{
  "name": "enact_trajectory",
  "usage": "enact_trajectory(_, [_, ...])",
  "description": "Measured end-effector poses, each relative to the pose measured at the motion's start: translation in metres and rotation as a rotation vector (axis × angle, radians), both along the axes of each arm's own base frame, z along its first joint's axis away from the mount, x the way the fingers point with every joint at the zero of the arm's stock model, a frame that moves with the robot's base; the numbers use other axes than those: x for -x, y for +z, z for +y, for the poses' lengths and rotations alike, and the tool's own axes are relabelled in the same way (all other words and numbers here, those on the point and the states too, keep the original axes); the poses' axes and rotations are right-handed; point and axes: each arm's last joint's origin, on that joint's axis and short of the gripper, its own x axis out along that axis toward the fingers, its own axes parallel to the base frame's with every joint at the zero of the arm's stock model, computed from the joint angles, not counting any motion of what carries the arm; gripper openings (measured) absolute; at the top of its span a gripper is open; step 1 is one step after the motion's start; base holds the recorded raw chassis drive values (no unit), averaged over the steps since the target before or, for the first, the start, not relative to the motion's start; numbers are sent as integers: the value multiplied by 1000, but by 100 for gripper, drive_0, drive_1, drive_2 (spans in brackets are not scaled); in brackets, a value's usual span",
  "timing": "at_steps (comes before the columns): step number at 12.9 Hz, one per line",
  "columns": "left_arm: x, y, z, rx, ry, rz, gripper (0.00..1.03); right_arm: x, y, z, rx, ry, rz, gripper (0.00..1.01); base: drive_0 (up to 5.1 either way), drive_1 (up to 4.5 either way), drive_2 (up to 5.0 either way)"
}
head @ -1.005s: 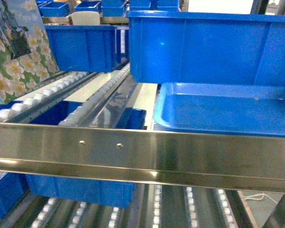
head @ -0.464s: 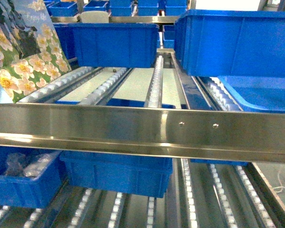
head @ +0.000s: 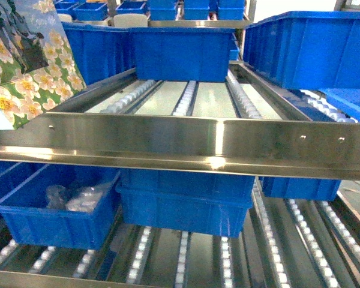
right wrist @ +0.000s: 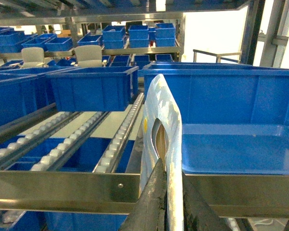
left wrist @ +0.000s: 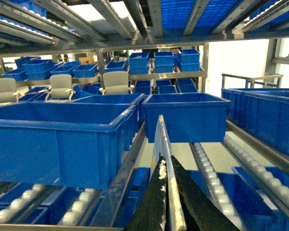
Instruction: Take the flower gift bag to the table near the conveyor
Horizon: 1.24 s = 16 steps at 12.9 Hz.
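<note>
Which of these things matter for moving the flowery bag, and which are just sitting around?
Part of the job:
- flower gift bag
- conveyor
- left pincer, right pincer, both gripping the bag's top edge

Just there:
- blue bins
- shallow blue tray
- steel rail

**Roller rack loaded with blue bins**

A steel-framed conveyor (head: 186,141) of sloping roller tracks fills the head view, its bright front rail running straight across. On the upper level, rows of small white rollers (head: 186,99) lead back to a blue bin (head: 181,54) sitting squarely across the middle lanes, with more bins alongside it left and right. Below the rail, the lower tracks carry a blue bin (head: 186,201) in the centre and, to its left, an open bin (head: 54,213) holding clear plastic-wrapped items. Further racks of blue bins stand behind.
</note>
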Motion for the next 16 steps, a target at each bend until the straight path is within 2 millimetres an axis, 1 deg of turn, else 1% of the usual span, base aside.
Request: enact_trajectory(16, [0, 0, 0, -1, 0, 1, 2, 0, 0, 0, 0, 0, 4, 2, -496, 244, 244])
